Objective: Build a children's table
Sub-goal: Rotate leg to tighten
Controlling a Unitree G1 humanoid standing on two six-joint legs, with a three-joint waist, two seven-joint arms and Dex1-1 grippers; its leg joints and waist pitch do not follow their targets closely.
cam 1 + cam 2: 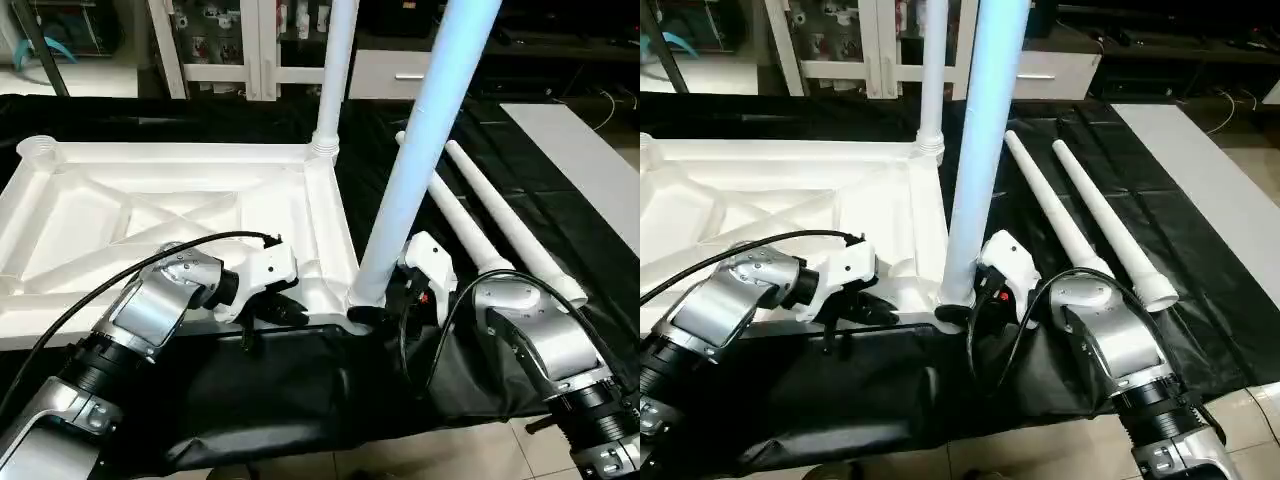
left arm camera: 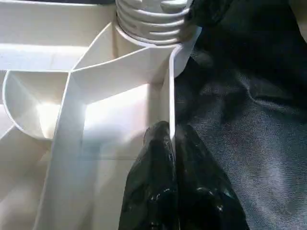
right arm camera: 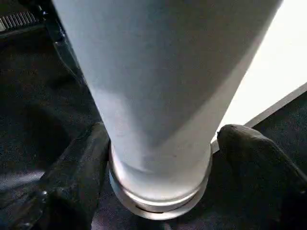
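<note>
Left eye view shows the children's table top [image 1: 150, 215] lying upside down, ribs up, on a black cloth [image 1: 300, 390], with 2 legs standing in its corner sockets: the far leg [image 1: 335, 70] and the near leg [image 1: 425, 150]. Left wrist view has the left end effector [image 2: 171, 143] with its black fingers pressed together on the thin rim wall [image 2: 171, 91] of the top, 1 finger on each side of it, just short of the ribbed collar of the near corner socket [image 2: 151, 21]. Right wrist view puts the right end effector [image 3: 158, 158] spread around the foot of the near leg, a finger [image 3: 76, 177] on either side with a gap to the tube, so it does not grip. Beyond the right end effector, 2 loose legs [image 1: 500, 215] lie side by side on the cloth, touching nothing of the top. My judgement: the build is about half done, with 2 legs seated and 2 left to fit; the far left socket [image 1: 38, 150] stands open.
</note>
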